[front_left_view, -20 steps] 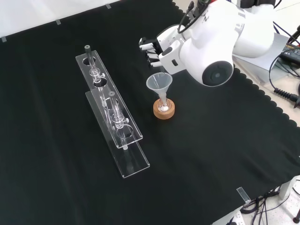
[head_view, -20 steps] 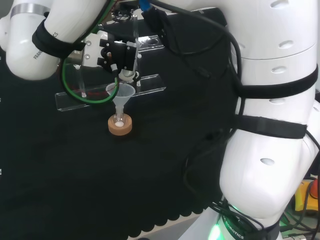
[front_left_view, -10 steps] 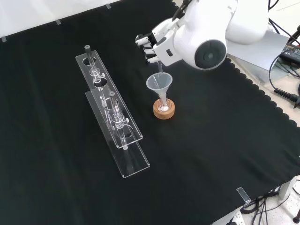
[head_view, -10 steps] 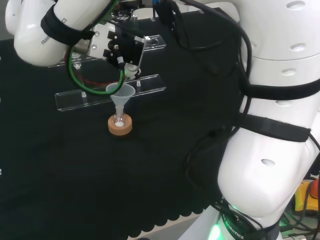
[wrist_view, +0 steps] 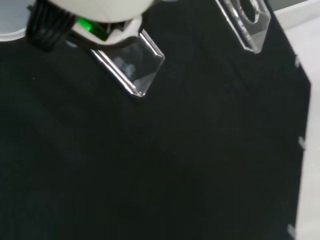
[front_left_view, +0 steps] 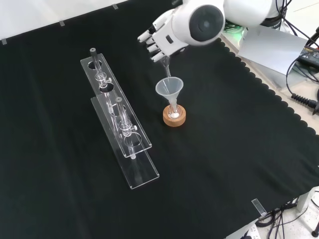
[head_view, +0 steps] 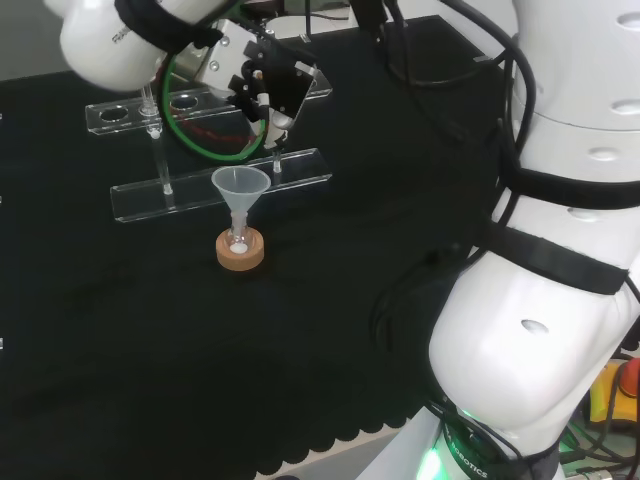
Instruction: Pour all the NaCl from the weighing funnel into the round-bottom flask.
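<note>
Cork stand [front_left_view: 174, 117] sits mid-cloth in the front view with the round-bottom flask [front_left_view: 173, 113] on it, a bit of white powder at the bottom, and a clear plastic funnel [front_left_view: 169, 88] stuck in its neck. At about 11 o'clock from the funnel and above it is the hand [front_left_view: 158, 41], fingers curled around a thin clear glass piece, the weighing funnel [front_left_view: 166, 67], whose lower tip hangs just above the funnel's mouth. Off at 9 o'clock from the flask is the clear acrylic rack [front_left_view: 117, 119], well apart from it.

Head view puts the rack [head_view: 220, 185] behind the flask [head_view: 238, 240] instead, and shows the hand [head_view: 258, 82] from the dark palm side, which the front view doesn't. Can't tell from either whether any powder is left in the weighing funnel [head_view: 271, 140].

Wrist view gives close rack ends [wrist_view: 131, 67] over black cloth [wrist_view: 165, 165].
</note>
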